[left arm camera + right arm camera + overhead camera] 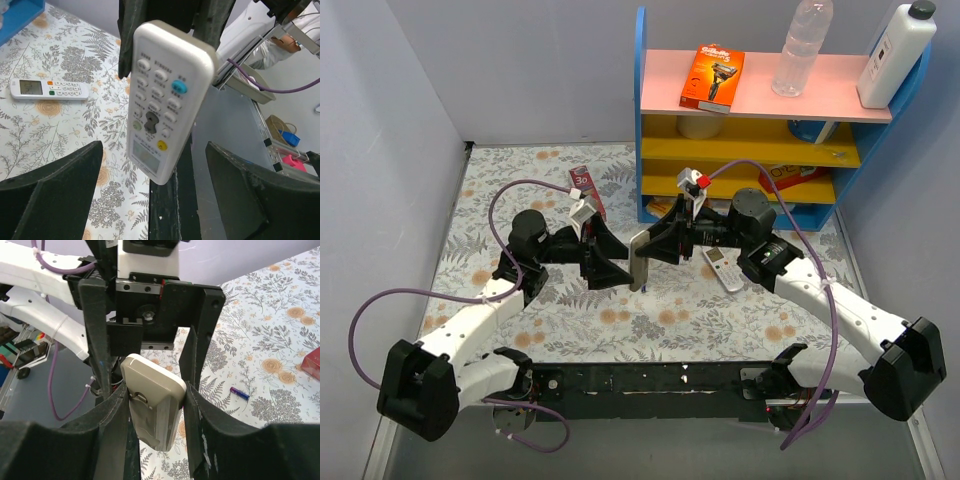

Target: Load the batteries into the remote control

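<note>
There are two remote controls, a raised remote (160,100) and a flat-lying remote (50,89), one battery (239,393), two bottles, a clear bottle (803,48) and a white bottle (897,55), one razor pack (712,78), and one red carton (590,192).

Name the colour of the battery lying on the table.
The battery is blue-purple; right wrist view shows it best.

The remote control (160,95) is smooth white plastic; the tablecloth (55,140) looks matt.

White remote (160,100) aloft; purple battery (239,393) flat
</note>
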